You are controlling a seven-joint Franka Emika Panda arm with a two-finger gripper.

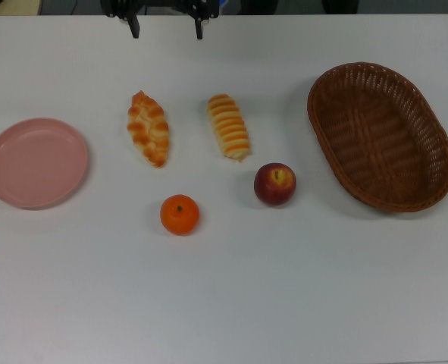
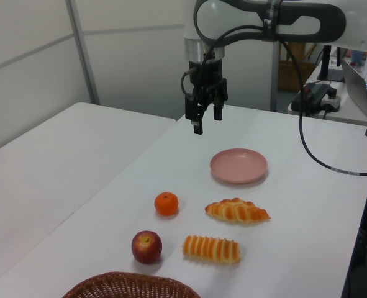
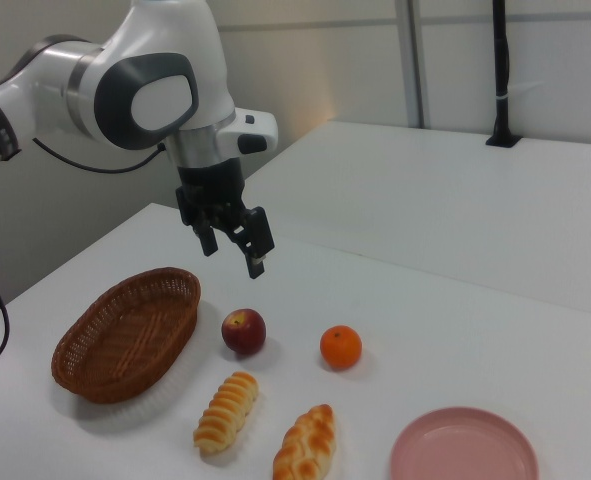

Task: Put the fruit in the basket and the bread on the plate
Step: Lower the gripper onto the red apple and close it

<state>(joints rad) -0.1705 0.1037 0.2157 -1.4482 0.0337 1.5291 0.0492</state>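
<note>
Fruit and bread lie on the white table (image 1: 224, 303), gripper (image 1: 167, 29) spread wide and empty at upper centre.
Top view: pink plate (image 1: 36, 161) left, knobbly roll (image 1: 148, 127), striped roll (image 1: 228, 126), mandarin (image 1: 180, 214), red-yellow apple (image 1: 275, 183), wicker basket (image 1: 380, 135) right. Left view: basket at bottom edge. Right view: basket left, plate lower right.

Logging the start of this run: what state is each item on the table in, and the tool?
apple: on the table, not in the basket
mandarin: on the table, loose
striped roll: on the table, off the plate
knobbly roll: on the table, off the plate
basket: empty
plate: empty
tool: open, above the table, holding nothing
</note>
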